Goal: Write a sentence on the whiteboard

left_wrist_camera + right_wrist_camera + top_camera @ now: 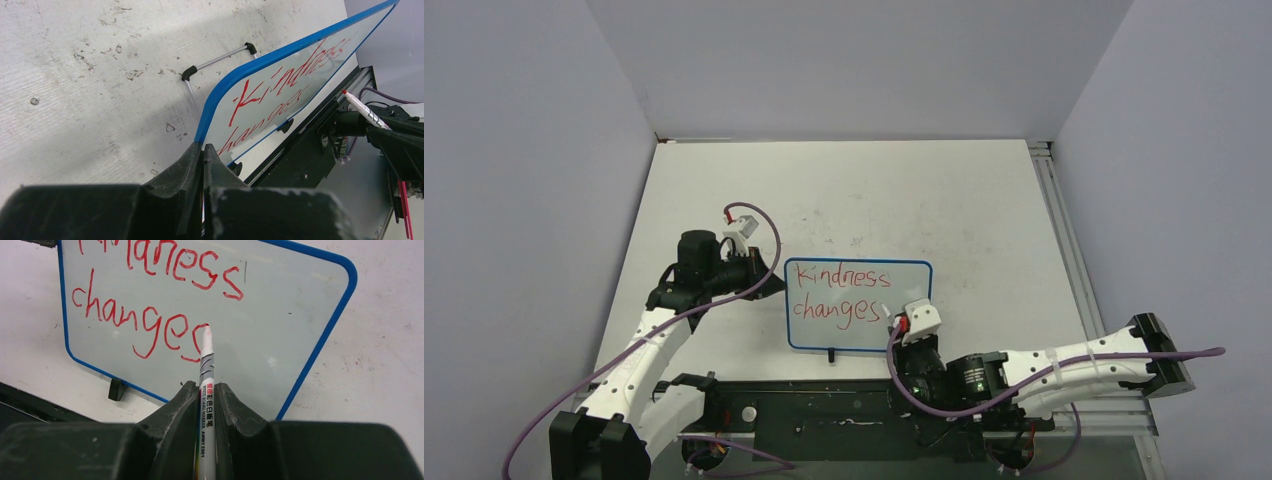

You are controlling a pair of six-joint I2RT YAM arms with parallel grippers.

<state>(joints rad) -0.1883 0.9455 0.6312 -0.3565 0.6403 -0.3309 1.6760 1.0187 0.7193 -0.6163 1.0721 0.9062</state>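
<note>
The whiteboard [911,298] stands tilted on the table, blue-framed, with "Kindness changes" on it in red. My left gripper [769,272] is at its left edge, and in the left wrist view the left gripper [204,148] is shut on the whiteboard's blue frame [210,110]. My right gripper [205,388] is shut on a white marker [206,371]. The marker's red tip is held clear of the whiteboard [280,315], in front of the last "s" of "changes". From above, the right gripper [904,335] sits at the board's lower right part.
A wire stand [220,56] props the board from behind. A black foot clip [831,353] sits on its near edge. The black base plate [824,410] runs along the near table edge, an aluminium rail [1064,230] along the right side. Walls enclose the table.
</note>
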